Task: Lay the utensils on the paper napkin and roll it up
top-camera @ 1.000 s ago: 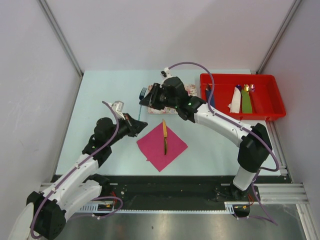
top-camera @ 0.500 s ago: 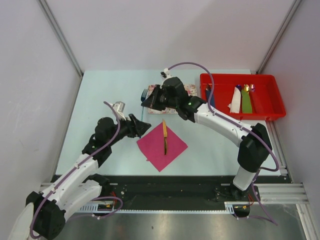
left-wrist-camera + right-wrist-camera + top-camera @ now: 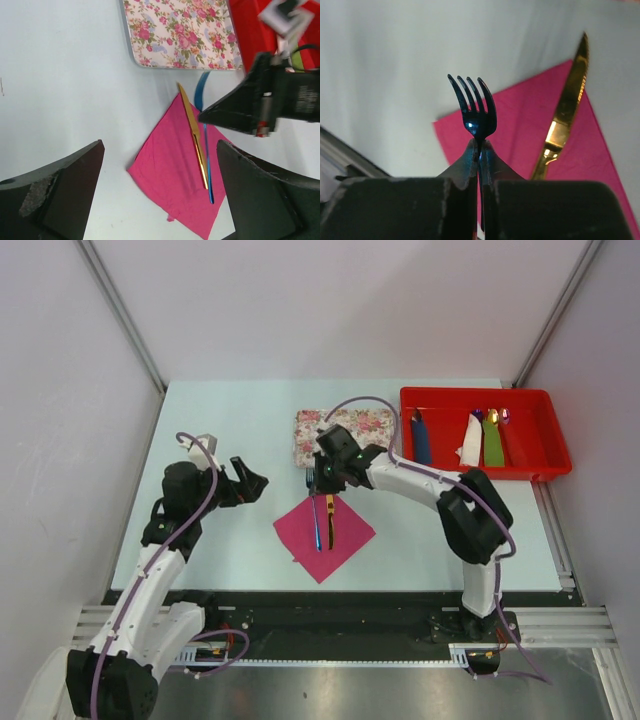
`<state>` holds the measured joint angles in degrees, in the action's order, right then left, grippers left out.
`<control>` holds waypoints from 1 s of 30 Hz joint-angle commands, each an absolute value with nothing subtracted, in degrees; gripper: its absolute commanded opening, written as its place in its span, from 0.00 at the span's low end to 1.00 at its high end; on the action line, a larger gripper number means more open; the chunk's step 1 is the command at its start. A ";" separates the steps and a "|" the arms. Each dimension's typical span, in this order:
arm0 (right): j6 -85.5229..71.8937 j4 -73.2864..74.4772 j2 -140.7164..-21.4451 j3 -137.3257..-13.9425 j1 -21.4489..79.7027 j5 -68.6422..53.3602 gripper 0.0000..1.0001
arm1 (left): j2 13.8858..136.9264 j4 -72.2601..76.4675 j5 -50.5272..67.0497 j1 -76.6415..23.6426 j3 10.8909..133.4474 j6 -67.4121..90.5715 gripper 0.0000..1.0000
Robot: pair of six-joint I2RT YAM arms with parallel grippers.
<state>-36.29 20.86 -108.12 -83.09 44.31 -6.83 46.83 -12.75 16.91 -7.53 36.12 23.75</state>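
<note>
We are watching the right gripper (image 3: 320,478) pinching the dark blue fork (image 3: 473,111) just behind its tines, jaws closed down to the thickness of the neck; the handle is running away from the fingers, toward the arm bases, over the paper napkin (image 3: 345,540). The gold knife (image 3: 330,518) is lying just beside the fork, on the gripper's outer side, their long axes almost parallel and close to the napkin's diagonal. We are judging release as the coming move, though we cannot tell whether the handle is touching the paper. The left gripper (image 3: 250,482) is hanging well off to the fork's other side, spread wide and holding nothing, with the napkin ahead of its fingers.
</note>
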 commanded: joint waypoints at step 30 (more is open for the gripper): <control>-39.90 29.62 -119.09 -91.49 42.27 -3.96 0.01 | 48.16 -9.06 20.83 -7.12 35.07 24.26 1.00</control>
<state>-39.24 29.02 -118.54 -88.79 42.17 -4.80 47.77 -11.64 19.77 -7.46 35.35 23.51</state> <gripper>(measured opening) 0.018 0.996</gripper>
